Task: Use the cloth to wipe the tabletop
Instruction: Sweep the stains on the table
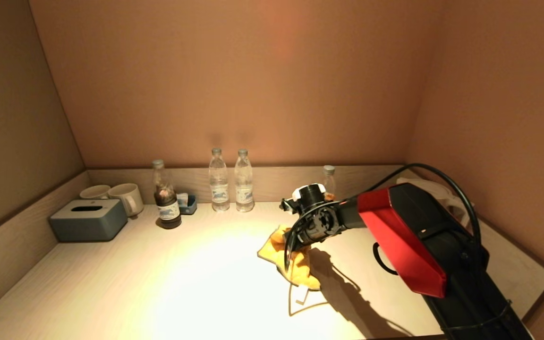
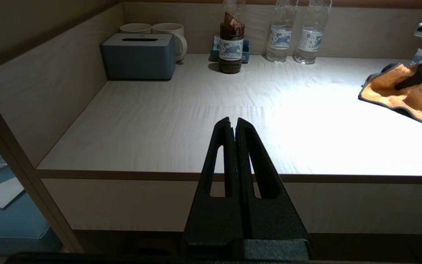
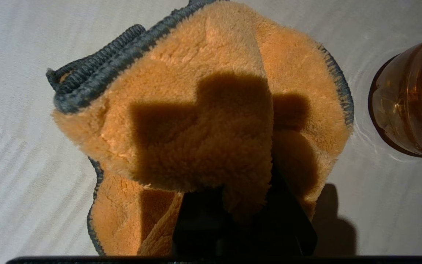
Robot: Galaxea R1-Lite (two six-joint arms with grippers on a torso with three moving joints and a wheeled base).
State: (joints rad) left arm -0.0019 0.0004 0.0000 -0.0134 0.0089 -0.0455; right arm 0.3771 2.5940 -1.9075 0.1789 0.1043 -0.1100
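Right claw [image 1: 295,245] is clenched on the orange cloth [image 1: 293,262], as far as I can read it: in the right wrist view a fold of cloth [image 3: 211,121] is bunched up between the black fingers [image 3: 200,223]. From the head view the cloth hangs crumpled under the wrist and touches the desk [image 1: 168,283] a little right of centre, near the back, with an amber bottle [image 3: 408,99] just beside it.

Nothing I can see tells wiped surface from unwiped, so I can't say how much is done. I judge most of it is left — the whole left and front stretch of the desk lies well apart from the cloth.

Further out along the back edge stand two clear water bottles [image 1: 230,182], a dark bottle [image 1: 165,200], two mugs [image 1: 116,196] and a grey tissue box [image 1: 88,219]. Left claw [image 2: 233,126] is idle — pressed together, empty, off the desk's front edge.
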